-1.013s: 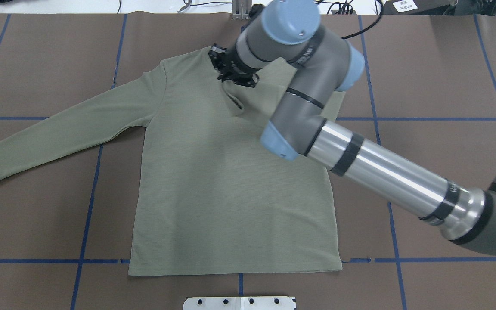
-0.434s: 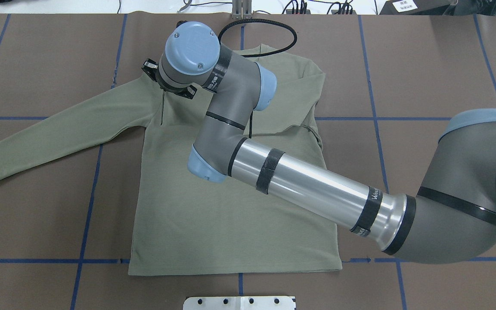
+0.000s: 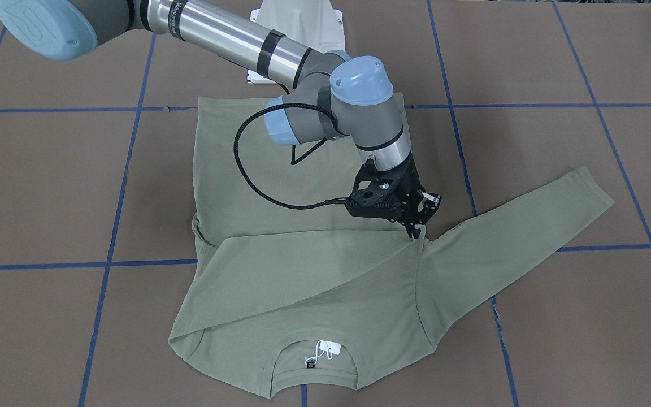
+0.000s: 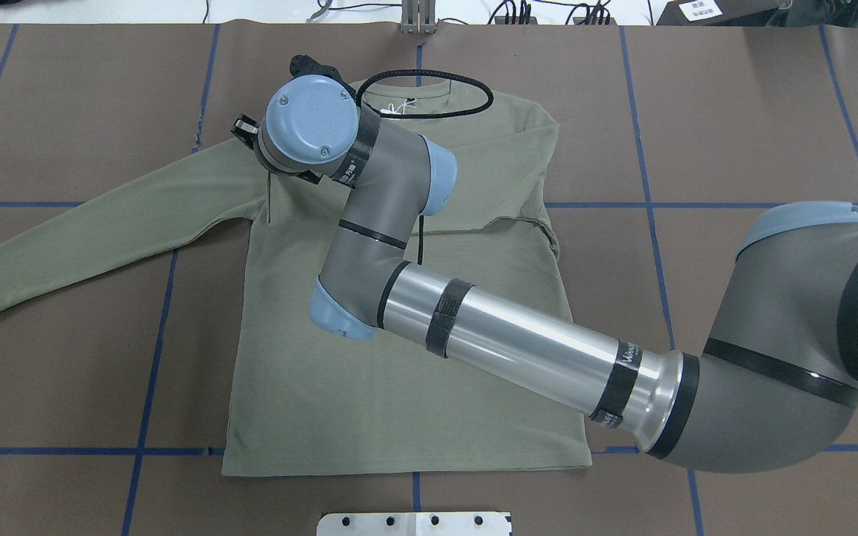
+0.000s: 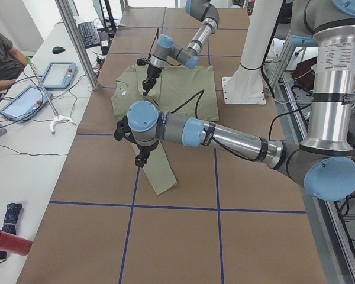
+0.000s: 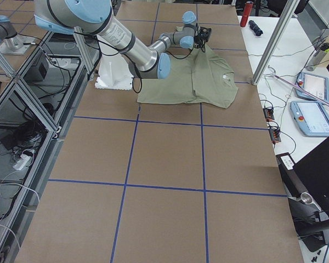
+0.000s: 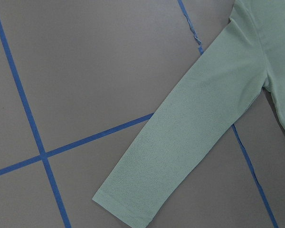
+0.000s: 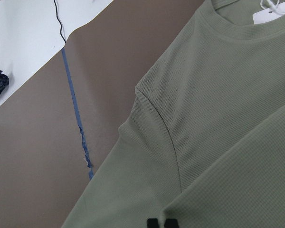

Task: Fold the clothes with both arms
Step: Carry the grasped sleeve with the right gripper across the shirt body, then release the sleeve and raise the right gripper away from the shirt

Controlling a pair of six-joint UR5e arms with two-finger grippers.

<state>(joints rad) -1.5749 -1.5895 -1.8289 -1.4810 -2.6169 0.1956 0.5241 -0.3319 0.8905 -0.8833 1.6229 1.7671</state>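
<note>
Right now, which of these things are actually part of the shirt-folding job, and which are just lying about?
Part of the job: green shirt; right arm's fingers, pinching its folded-over sleeve; left arm's fingers, over the outstretched sleeve.

Just lying about: two tablets, a keyboard and a red bottle on the side bench.

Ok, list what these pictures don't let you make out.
Left hand: seen only in the left side view, small; open or shut unclear.
Right hand: in the overhead view, its own wrist covers it.
Shirt middle: overhead, the right arm crosses it.
Neck label: front view, print too small to read.
</note>
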